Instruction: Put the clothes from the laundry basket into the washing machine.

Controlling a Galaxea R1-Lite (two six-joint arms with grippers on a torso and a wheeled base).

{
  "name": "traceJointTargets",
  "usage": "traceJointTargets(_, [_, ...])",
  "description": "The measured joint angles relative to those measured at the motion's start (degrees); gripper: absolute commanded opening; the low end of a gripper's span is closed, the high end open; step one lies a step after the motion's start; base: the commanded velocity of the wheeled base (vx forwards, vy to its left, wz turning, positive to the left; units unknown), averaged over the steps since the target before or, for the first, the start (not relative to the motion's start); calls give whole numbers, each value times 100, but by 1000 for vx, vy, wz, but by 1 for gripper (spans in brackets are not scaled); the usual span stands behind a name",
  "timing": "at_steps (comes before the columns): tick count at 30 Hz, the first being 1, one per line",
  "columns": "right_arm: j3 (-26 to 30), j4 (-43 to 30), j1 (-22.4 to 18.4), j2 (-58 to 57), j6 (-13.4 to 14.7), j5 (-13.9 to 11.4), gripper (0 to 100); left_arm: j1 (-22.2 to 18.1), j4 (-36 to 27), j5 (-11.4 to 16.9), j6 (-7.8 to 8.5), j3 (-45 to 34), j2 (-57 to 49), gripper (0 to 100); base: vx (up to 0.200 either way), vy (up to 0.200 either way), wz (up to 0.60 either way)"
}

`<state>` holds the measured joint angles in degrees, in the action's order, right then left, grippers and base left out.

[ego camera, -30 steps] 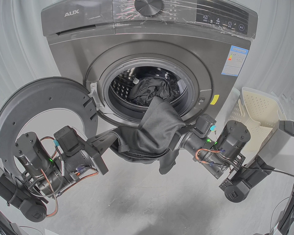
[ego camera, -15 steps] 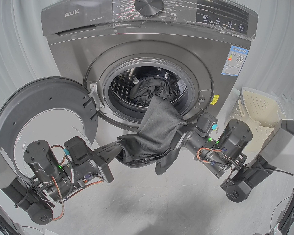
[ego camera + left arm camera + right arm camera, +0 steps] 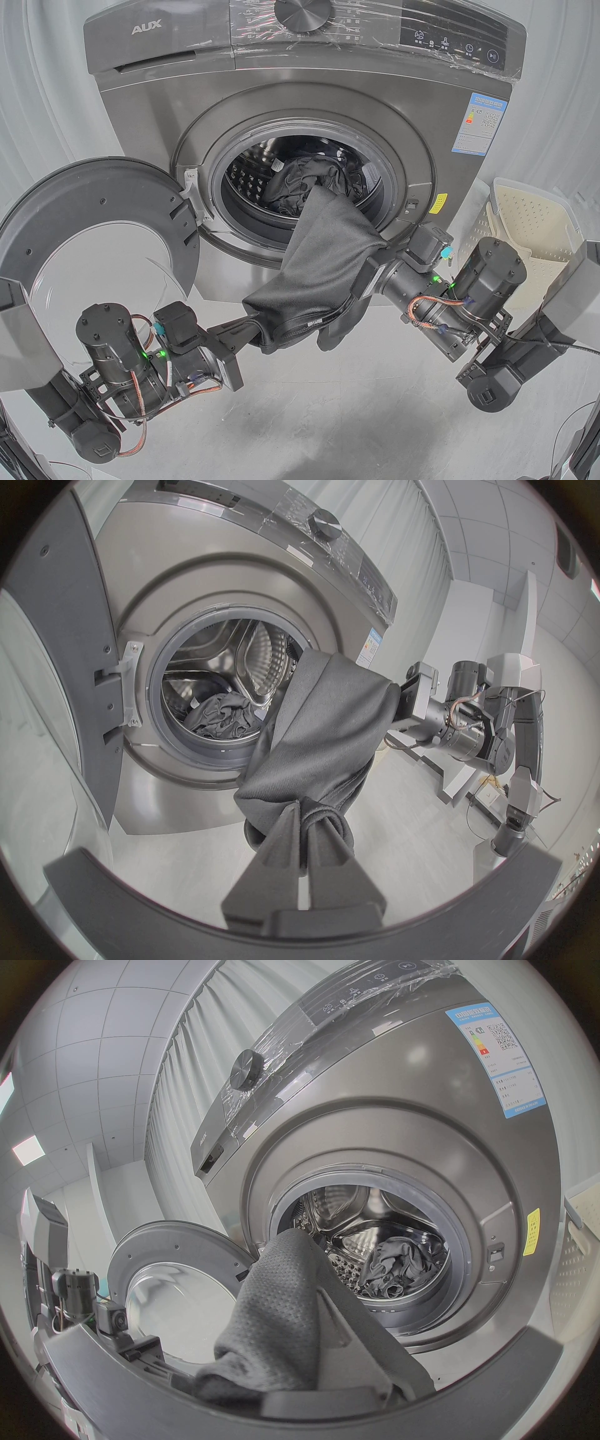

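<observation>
Before the washer (image 3: 300,81), whose round door (image 3: 81,206) stands swung wide to the robot's left, a dark garment (image 3: 325,256) hangs stretched between the two arms. Its upper end is held up in front of the opening, outside the drum (image 3: 250,178). Apart from it, a crumpled heap of dark clothes (image 3: 306,178) lies inside. From the right gripper the cloth runs down to the left one, sagging in front of the washer's lower face, well above the grey floor (image 3: 325,412).

Low and to the left, the left gripper (image 3: 304,817) has its fingers (image 3: 275,849) pinched tight on a bunched fold at the garment's lowest edge. That edge curls in a small loop just past the tips.

On the other side, the right gripper (image 3: 359,275) sits just below the opening's right rim, with the garment draped thickly over it. It is clamped on the cloth. A short tail of fabric dangles beneath it.

Off to the right, close against the washer's side, a cream perforated basket (image 3: 537,219) stands upright, its mouth facing up.
</observation>
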<state>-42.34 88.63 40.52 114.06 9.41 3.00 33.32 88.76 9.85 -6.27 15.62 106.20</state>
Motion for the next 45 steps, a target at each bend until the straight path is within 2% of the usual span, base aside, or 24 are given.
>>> traceJointTargets(1, [1, -2, -4, -9, 0, 0, 0, 0, 0, 0, 0, -5, 22, 100, 0, 0, 0])
traceJointTargets(8, [-27, 0, -50, -44, -2, 1, 0, 63, -2, 40, 17, -286, 116, 100, 0, 0, 0])
traceJointTargets(11, [-40, 0, -91, -46, -2, -2, 0, 166, -5, 211, 63, -564, 145, 100, 0, 0, 0])
traceJointTargets(15, [-99, -5, -139, -39, 0, 6, 0, 315, -7, 510, 305, -1019, 208, 100, 0, 0, 0])
traceJointTargets(18, [-145, -16, -157, -33, -5, 56, 0, 468, -5, 594, 501, -1279, 256, 100, 0, 0, 0])
traceJointTargets(21, [-168, -27, -148, -33, -6, 94, 0, 741, -11, 599, 586, -1402, 245, 100, 0, 0, 0])
traceJointTargets(27, [-146, -38, -73, -35, -11, 107, 0, 996, -18, 567, 553, -1065, 176, 100, 0, 0, 0])
traceJointTargets(37, [-44, -41, 126, -30, -16, 123, 0, 868, -16, 361, 362, 797, 724, 100, 0, 0, 0])
traceJointTargets(41, [-13, -46, 261, 17, -17, 127, 0, 813, -16, 317, 241, 1319, 1113, 100, 0, 0, 0])
traceJointTargets(45, [-5, -50, 429, 66, -17, 143, 0, 791, -20, 211, 217, 1643, 1449, 100, 0, 0, 0])
